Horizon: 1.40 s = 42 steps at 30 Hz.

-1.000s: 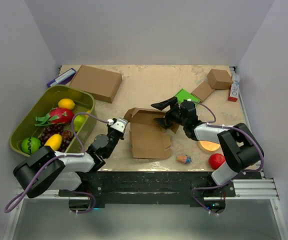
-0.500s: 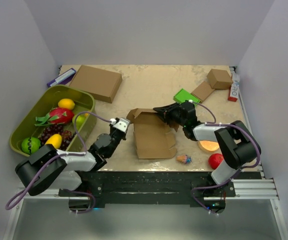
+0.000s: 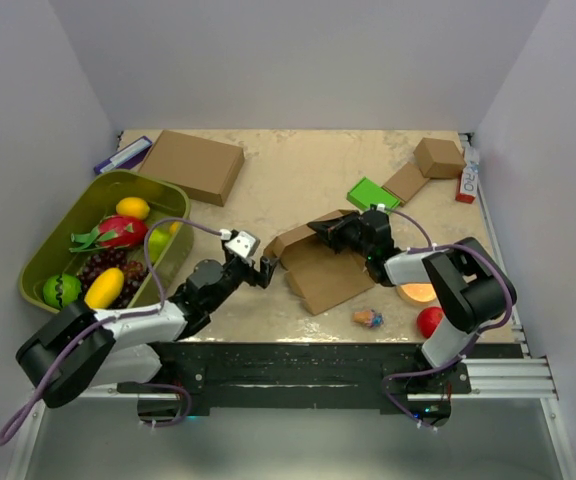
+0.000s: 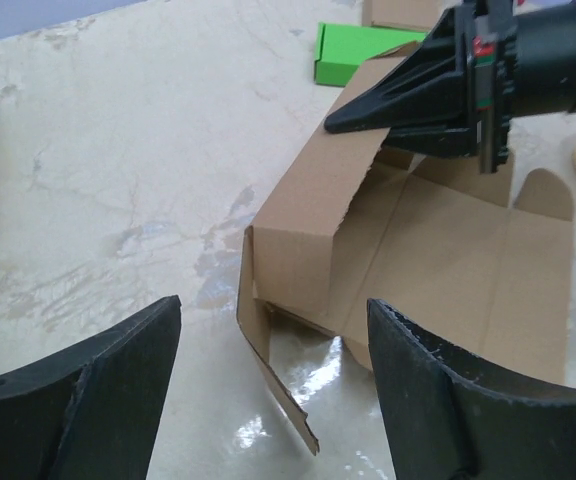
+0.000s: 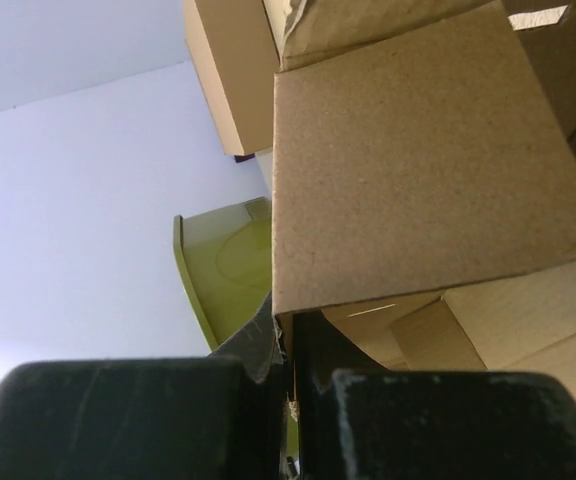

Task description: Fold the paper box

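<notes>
The left gripper (image 3: 264,270) has let go and gapes beside the box (image 3: 330,278), mid-table (image 3: 298,170) near the front edge, while the right gripper (image 3: 324,228) has pinched shut on its raised flap, apparently taking over the fold.

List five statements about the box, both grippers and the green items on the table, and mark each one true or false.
1. The right gripper is shut on a raised panel of the paper box. True.
2. The left gripper grips the box's near edge. False: its jaws stand open, gripping nothing.
3. The paper box lies entirely flat. False: one panel is lifted off the table.
4. The green tray at the table's left holds fruit. True.
5. The green packet lies inside the tray. False: it lies on the table behind the box.
</notes>
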Motion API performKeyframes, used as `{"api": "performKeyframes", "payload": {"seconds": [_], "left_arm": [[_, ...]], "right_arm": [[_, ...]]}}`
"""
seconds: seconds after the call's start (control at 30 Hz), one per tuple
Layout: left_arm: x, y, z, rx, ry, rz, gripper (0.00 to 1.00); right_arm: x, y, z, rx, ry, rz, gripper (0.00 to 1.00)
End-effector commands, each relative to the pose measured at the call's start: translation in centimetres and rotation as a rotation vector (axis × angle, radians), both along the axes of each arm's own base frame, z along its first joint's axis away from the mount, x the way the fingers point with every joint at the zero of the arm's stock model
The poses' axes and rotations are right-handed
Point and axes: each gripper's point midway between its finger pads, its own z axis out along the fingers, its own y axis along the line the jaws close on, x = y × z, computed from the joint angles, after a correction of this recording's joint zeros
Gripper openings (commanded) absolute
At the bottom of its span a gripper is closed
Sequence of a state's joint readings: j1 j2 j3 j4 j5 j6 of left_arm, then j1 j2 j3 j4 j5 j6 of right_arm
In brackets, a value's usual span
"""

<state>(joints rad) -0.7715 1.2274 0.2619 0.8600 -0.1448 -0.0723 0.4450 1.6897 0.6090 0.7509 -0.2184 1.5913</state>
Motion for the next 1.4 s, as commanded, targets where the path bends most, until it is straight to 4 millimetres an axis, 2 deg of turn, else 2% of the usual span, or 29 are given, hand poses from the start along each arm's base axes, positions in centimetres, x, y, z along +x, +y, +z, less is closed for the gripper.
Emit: {"api": "performKeyframes", "payload": {"seconds": [0.0,0.03,0.07,0.13,0.17,0.23,0.27,0.33,0.5,0.6,0.73,0.83,1.1,1.27,1.37], "left_arm": [[-1.4,-1.9,2.8,-0.123,0.044,-0.07,0.79],[-1.7,-2.0,2.7,-0.121,0.064,-0.056,0.79],[-2.5,-3.2,3.6,-0.133,0.056,-0.087,0.78],[-3.2,-4.4,4.0,-0.149,0.077,-0.104,0.77],[-3.7,-5.6,4.3,-0.16,0.089,-0.13,0.74],[-4.0,-6.6,4.2,-0.186,0.12,-0.159,0.7],[-3.9,-7.0,3.2,-0.173,0.142,-0.163,0.65],[-4.0,-8.0,2.6,-0.168,0.16,-0.196,0.61],[-2.9,-9.7,-0.6,-0.085,0.211,-0.195,0.5],[-2.5,-9.7,-3.0,-0.019,0.243,-0.175,0.42],[-2.4,-8.4,-5.1,0.02,0.288,-0.115,0.34],[-3.6,-7.1,-6.9,0.035,0.326,-0.107,0.32],[-5.5,-6.6,-9.4,0.061,0.392,-0.13,0.28],[-6.1,-6.7,-11.0,0.097,0.435,-0.121,0.21],[-6.6,-5.9,-12.6,0.138,0.478,-0.058,0.17]], "right_arm": [[-0.2,-0.3,-0.6,-0.032,-0.019,-0.007,0.0],[-0.1,-0.4,-0.6,-0.032,-0.018,-0.012,0.0],[-0.1,-0.4,-0.6,-0.033,-0.022,-0.011,0.0],[-0.1,-0.3,-0.6,-0.031,-0.019,-0.007,0.0],[-0.1,-0.3,-0.6,-0.029,-0.019,-0.006,0.0],[-0.1,-0.2,-0.5,-0.025,-0.024,-0.004,0.0],[0.0,-0.3,-0.3,-0.025,-0.028,-0.005,0.0],[-0.1,-0.2,-0.3,-0.027,-0.03,-0.002,0.0],[-0.3,-0.3,0.0,-0.021,-0.034,-0.002,0.0],[-0.4,-0.3,0.3,-0.02,-0.039,-0.001,0.0],[-0.4,-0.3,0.4,-0.026,-0.04,-0.001,0.0],[-0.3,-0.4,0.4,-0.028,-0.039,-0.002,0.0],[-0.2,-0.2,0.3,-0.028,-0.038,0.003,0.0],[-0.2,-0.2,0.1,-0.034,-0.031,0.002,0.0],[-0.2,-0.2,0.3,-0.033,-0.03,0.001,0.0]]}}
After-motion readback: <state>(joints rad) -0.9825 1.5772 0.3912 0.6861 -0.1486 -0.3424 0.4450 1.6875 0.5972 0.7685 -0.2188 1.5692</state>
